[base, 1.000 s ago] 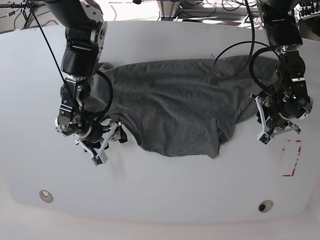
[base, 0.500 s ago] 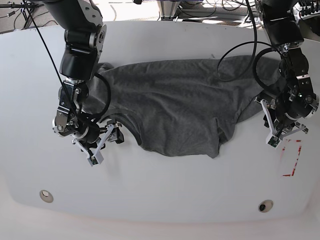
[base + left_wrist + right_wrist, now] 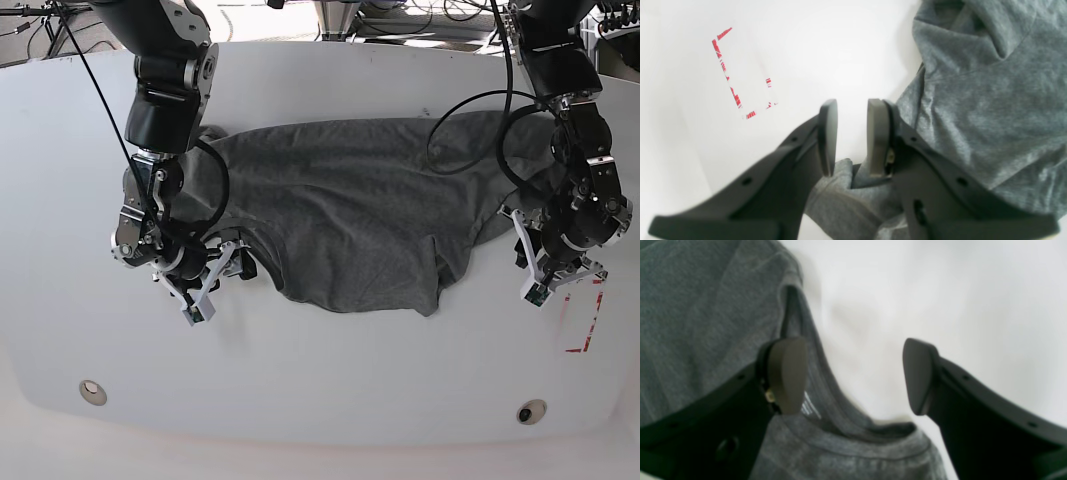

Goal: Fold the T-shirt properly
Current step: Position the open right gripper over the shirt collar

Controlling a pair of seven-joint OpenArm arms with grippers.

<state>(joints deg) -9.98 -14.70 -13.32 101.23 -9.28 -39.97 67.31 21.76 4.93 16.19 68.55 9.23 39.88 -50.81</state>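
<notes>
Both arms have shifted only slightly; my right gripper (image 3: 853, 376) gapes empty at the collar, my left gripper (image 3: 851, 136), narrowly parted, grips nothing, so I'd pinch the limp, dark grey T-shirt (image 3: 350, 220) by its 9 o'clock hem.

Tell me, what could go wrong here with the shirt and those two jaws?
The left gripper has its jaws narrowly apart with only a small fold of the T-shirt beneath them, so a grab could miss or slip. The right gripper straddles the collar edge with one jaw over bare table; closing may catch just one layer.

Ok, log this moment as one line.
T-shirt: spread, unfolded | left gripper: narrow gap, at sleeve edge, no grip | right gripper: open over collar
</notes>
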